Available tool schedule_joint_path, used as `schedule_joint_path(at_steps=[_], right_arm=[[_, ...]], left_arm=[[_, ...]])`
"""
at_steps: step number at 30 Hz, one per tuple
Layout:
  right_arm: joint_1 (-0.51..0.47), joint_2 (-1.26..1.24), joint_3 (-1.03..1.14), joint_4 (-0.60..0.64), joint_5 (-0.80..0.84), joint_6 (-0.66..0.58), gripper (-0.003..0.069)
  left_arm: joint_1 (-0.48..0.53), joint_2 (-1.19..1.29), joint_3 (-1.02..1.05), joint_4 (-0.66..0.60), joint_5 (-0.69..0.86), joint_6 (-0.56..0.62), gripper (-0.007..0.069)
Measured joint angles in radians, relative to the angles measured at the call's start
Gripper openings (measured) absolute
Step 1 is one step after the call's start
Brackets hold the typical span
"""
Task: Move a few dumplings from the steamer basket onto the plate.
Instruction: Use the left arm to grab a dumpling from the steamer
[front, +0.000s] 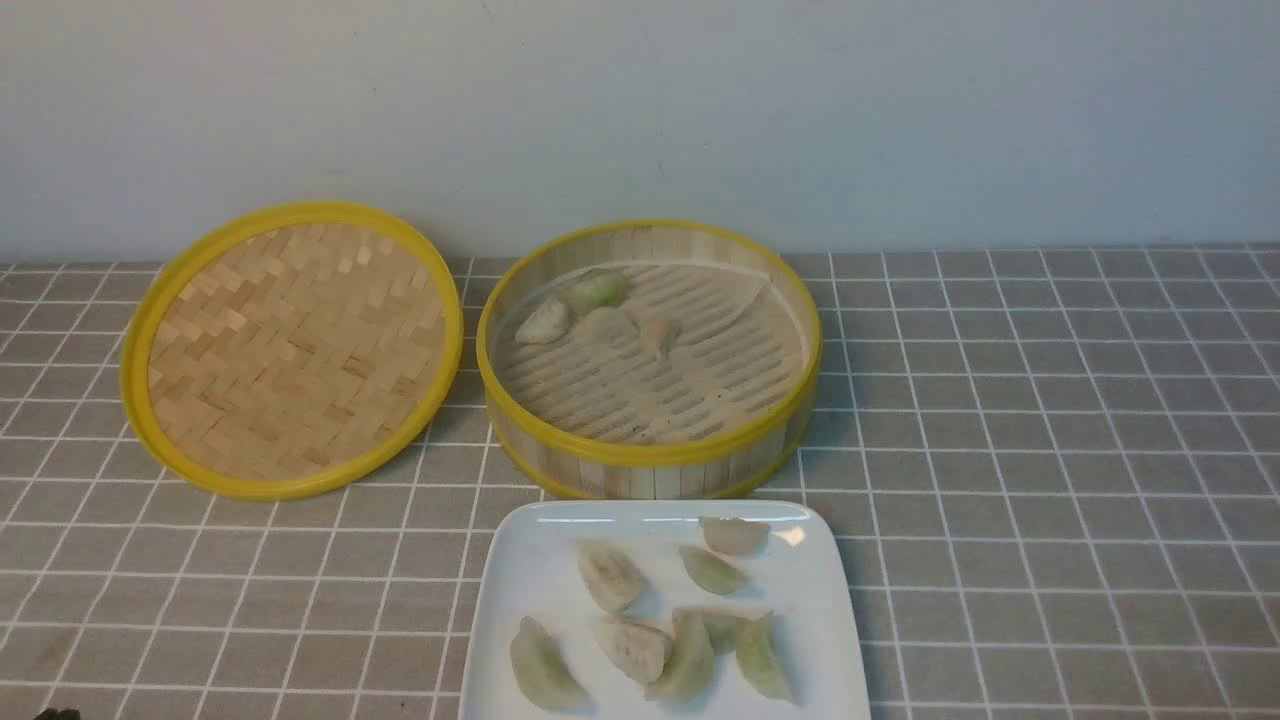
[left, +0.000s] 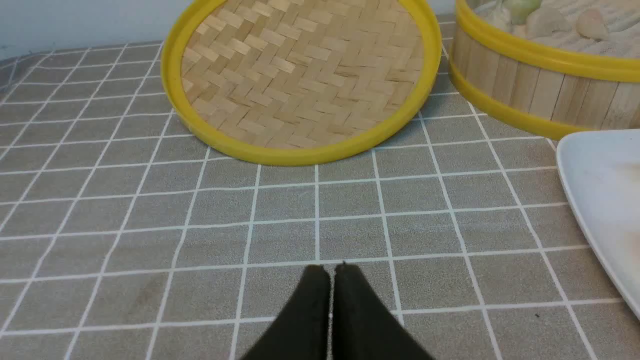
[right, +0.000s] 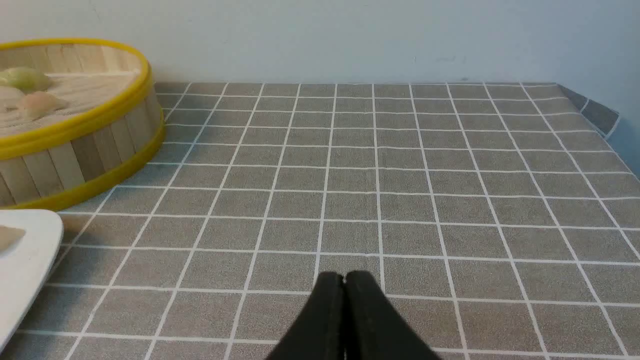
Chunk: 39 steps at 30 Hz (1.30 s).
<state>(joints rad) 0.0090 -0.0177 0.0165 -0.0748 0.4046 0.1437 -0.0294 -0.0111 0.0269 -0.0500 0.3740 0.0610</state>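
The steamer basket (front: 650, 455) stands at the middle back and holds several dumplings (front: 600, 290) at its far left. It also shows in the left wrist view (left: 525, 85) and the right wrist view (right: 75, 155). The white plate (front: 520, 600) sits in front of it with several dumplings (front: 610, 575) on it. Its edge shows in the left wrist view (left: 595, 200) and the right wrist view (right: 25, 265). My left gripper (left: 330, 267) is shut and empty, low over the cloth left of the plate. My right gripper (right: 344, 275) is shut and empty, over the cloth right of the plate.
The flat woven lid (front: 290, 345) with a yellow rim lies left of the steamer, its near edge on the cloth; it also shows in the left wrist view (left: 300, 75). A grey checked cloth (front: 1050, 450) covers the table. The table's right corner (right: 600, 115) shows in the right wrist view.
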Motion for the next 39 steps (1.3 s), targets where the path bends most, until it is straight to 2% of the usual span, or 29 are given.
schedule_joint_path(at_steps=[29,36,39], right_arm=[[0.0,0.0,0.0,0.0,0.0,0.001,-0.0015],[0.0,0.0,0.0,0.0,0.0,0.001,-0.0015],[0.0,0.0,0.0,0.0,0.0,0.001,-0.0015]], left_arm=[[0.0,0.0,0.001,0.03,-0.025,0.014,-0.0005],[0.0,0.0,0.001,-0.207,-0.259,-0.193,-0.0005],[0.0,0.0,0.001,-0.273,-0.353,-0.223,-0.0005]])
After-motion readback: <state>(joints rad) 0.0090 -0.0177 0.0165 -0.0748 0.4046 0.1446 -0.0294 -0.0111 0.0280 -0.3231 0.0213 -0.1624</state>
